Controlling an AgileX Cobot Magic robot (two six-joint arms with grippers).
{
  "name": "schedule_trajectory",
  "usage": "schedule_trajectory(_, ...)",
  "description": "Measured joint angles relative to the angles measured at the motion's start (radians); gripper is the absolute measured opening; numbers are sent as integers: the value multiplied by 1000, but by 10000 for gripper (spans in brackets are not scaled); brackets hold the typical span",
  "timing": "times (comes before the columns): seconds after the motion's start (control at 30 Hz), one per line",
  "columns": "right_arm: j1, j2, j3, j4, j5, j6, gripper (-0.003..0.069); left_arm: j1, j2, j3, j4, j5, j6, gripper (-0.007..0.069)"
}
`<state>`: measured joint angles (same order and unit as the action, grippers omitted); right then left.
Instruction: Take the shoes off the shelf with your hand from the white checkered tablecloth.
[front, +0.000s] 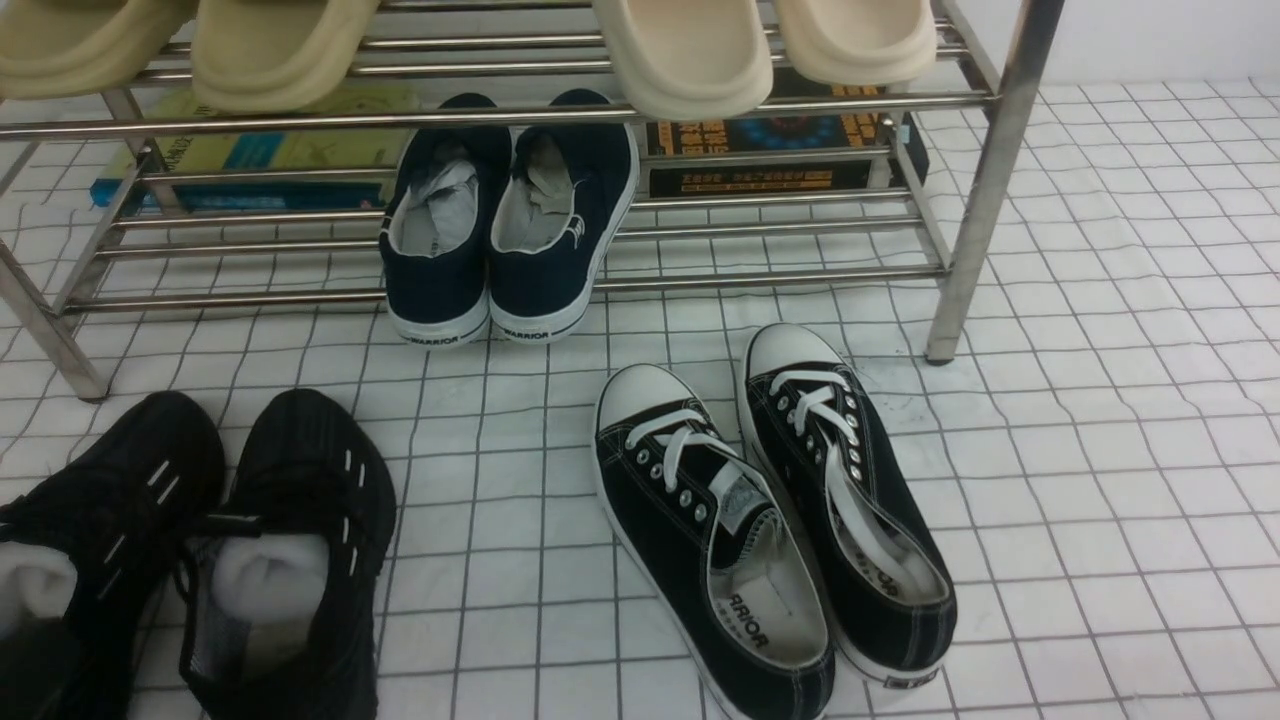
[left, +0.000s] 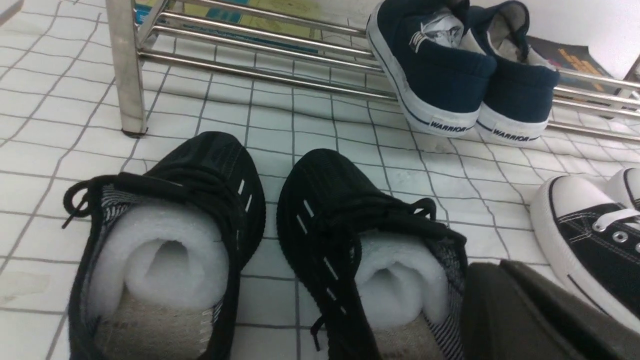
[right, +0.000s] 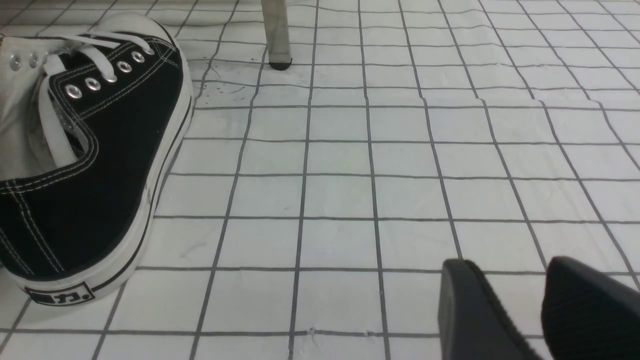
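Left fingers (left: 499, 265) are together with nothing seen between them, close beside one of the all-black knit sneakers (front: 315, 460); whether they touch it, I cannot tell. Those two sneakers, with small white dashes and white stuffing inside, stand side by side on the white checkered tablecloth (front: 1130, 400), in front of the left part of the shelf (front: 975, 220), a rack of shiny silver tubes. Their toes point towards it.

On the upper tier sits a pair of yellowish-beige clogs (front: 285, 50). Next, on the lower tier, come navy low-tops (front: 430, 280) with white soles, heels facing out. Further right, above them, is a pair of pale cream clogs (front: 690, 60). Below and in front, black canvas sneakers (front: 660, 500) with white toes and laces rest on the cloth at a slant. Beyond them, at the far right, the right fingers (right: 505, 262) are spread apart, holding nothing, over the cloth.

As for progress, the all-black pair is off the rack and upright on the cloth, so the removal looks complete. Probably all that remains is to draw the left fingers away without nudging the near shoe or catching its loose lace.
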<state>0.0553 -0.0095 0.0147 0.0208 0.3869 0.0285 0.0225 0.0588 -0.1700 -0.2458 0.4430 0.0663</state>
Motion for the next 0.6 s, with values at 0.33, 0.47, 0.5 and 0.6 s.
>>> schedule_trajectory(0.33,0,0,0,0,0,0,239,-1,-46,185,151,-183,-112,22)
schedule_trajectory(0.47,0,0,0,0,0,0,239,-12,-50,197,353,-220,-332,22)
schedule_trajectory(0.5,0,0,0,0,0,0,239,-12,-50,198,353,-222,-332,23)
schedule_trajectory(0.6,0,0,0,0,0,0,239,-39,-50,197,455,-216,-418,29)
